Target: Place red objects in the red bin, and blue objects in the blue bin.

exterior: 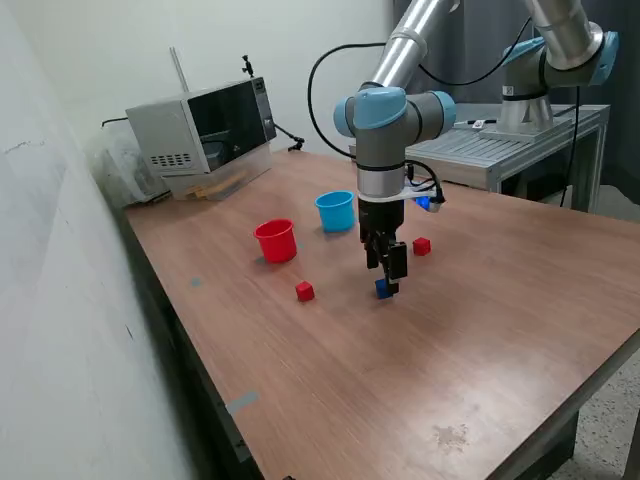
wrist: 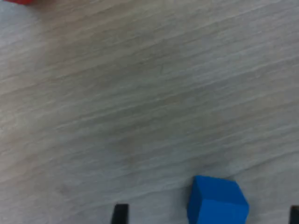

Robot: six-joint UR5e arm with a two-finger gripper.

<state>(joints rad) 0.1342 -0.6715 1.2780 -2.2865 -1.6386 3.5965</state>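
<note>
A dark blue cube [exterior: 383, 289] rests on the wooden table. My gripper [exterior: 389, 274] hangs right over it, fingers pointing down. In the wrist view the blue cube [wrist: 217, 201] lies between the two dark fingertips [wrist: 120, 213], with gaps on both sides, so the gripper [wrist: 208, 215] is open. One red cube [exterior: 305, 291] lies toward the exterior view's left of the gripper, another red cube [exterior: 421, 246] to the right of it. The red cup [exterior: 276, 241] and the light-blue cup [exterior: 336, 211] stand upright farther back, side by side. A red sliver [wrist: 18, 1] shows at the wrist view's edge.
A microwave [exterior: 205, 125] sits at the table's far corner by the white wall. A second arm [exterior: 555, 55] stands on a metal bench [exterior: 500, 145] behind the table. The table's front edge [exterior: 560, 410] runs along the exterior view's right.
</note>
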